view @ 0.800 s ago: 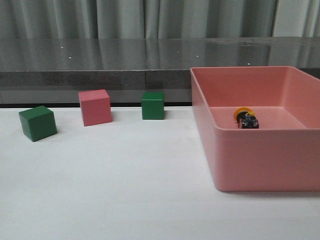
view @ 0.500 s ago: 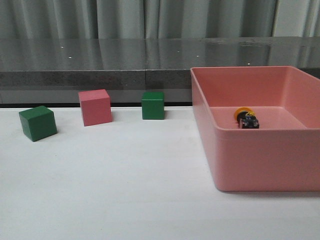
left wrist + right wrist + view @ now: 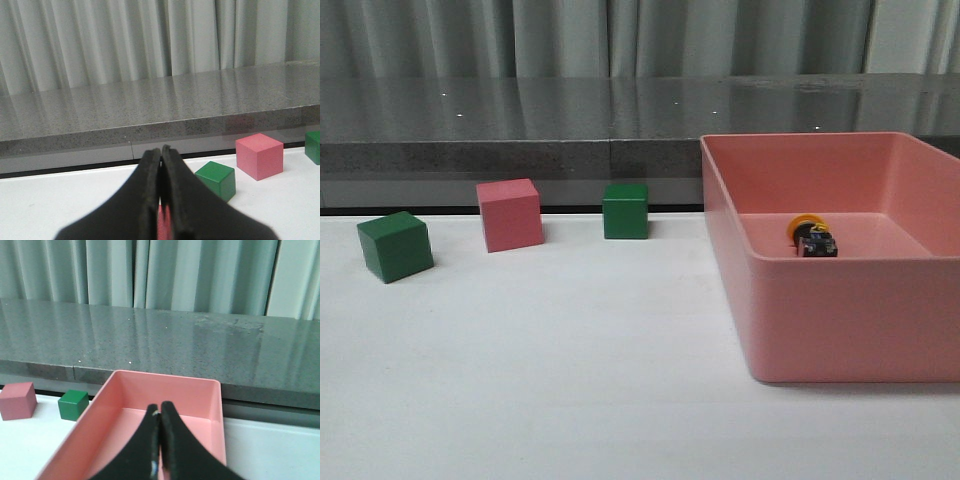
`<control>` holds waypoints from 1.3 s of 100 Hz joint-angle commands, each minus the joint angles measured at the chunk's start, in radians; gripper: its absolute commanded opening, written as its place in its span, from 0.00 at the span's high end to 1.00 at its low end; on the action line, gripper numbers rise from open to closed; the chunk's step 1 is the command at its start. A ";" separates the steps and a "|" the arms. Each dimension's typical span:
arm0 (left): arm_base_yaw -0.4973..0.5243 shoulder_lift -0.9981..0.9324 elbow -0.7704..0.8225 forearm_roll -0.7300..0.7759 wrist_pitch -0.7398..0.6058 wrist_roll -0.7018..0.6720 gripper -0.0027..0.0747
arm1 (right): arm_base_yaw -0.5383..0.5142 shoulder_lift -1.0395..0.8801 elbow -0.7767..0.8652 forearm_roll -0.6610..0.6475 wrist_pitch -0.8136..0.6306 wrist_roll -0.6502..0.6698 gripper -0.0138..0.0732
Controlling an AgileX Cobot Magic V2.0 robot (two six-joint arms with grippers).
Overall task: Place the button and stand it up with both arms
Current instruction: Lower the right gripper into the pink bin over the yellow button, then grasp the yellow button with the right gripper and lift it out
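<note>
Three cubes sit on the white tabletop (image 3: 570,360) in a loose row — a green cube (image 3: 395,246) at far left, a pink cube (image 3: 509,214) beside it, a second green cube (image 3: 625,210) further right near the back edge. All three stand apart from one another.

Pink bin (image 3: 840,310) occupies the right side of the tabletop. The button (image 3: 812,236) lies on the bin floor, toward the middle, tipped on its side: yellow cap pointing to the back, dark base block toward the camera. Not upright.

Left end effector (image 3: 161,165) — fingers pressed together, nothing between them; it faces the leftmost green cube and the pink cube, well clear of both.

Right end effector (image 3: 160,422) — fingers likewise closed and empty, held above the near part of the bin. Button not seen in that wrist view.

Neither arm appears in the front view.
</note>
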 commanded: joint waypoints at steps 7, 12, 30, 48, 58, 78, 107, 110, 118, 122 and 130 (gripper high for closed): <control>0.001 -0.031 0.045 -0.008 -0.078 -0.009 0.99 | -0.002 0.233 -0.197 0.082 -0.057 0.003 0.91; 0.001 -0.031 0.045 -0.008 -0.078 -0.009 0.99 | -0.002 0.302 -0.241 0.113 -0.058 0.003 0.91; 0.001 -0.031 0.045 -0.008 -0.078 -0.009 0.99 | -0.001 0.556 -0.342 0.141 -0.135 0.002 0.91; 0.001 -0.031 0.045 -0.008 -0.078 -0.009 0.99 | 0.001 0.801 -0.416 0.141 -0.148 0.002 0.90; 0.001 -0.031 0.045 -0.008 -0.078 -0.009 0.99 | 0.019 0.911 -0.455 0.140 -0.128 0.002 0.77; 0.001 -0.031 0.045 -0.008 -0.078 -0.009 0.99 | 0.084 1.063 -0.509 0.135 -0.117 -0.002 0.22; 0.001 -0.031 0.045 -0.008 -0.078 -0.009 0.99 | 0.091 1.242 -0.570 0.134 -0.162 -0.002 0.17; 0.001 -0.031 0.045 -0.008 -0.078 -0.009 0.99 | 0.091 1.260 -0.575 0.133 -0.166 -0.003 0.18; 0.001 -0.031 0.045 -0.008 -0.078 -0.009 0.99 | 0.091 1.315 -0.583 0.133 -0.180 -0.003 0.20; 0.001 -0.031 0.045 -0.008 -0.078 -0.009 0.99 | 0.091 1.339 -0.588 0.133 -0.179 -0.003 0.20; 0.001 -0.031 0.045 -0.008 -0.078 -0.009 0.99 | 0.090 1.394 -0.595 0.133 -0.182 -0.003 0.20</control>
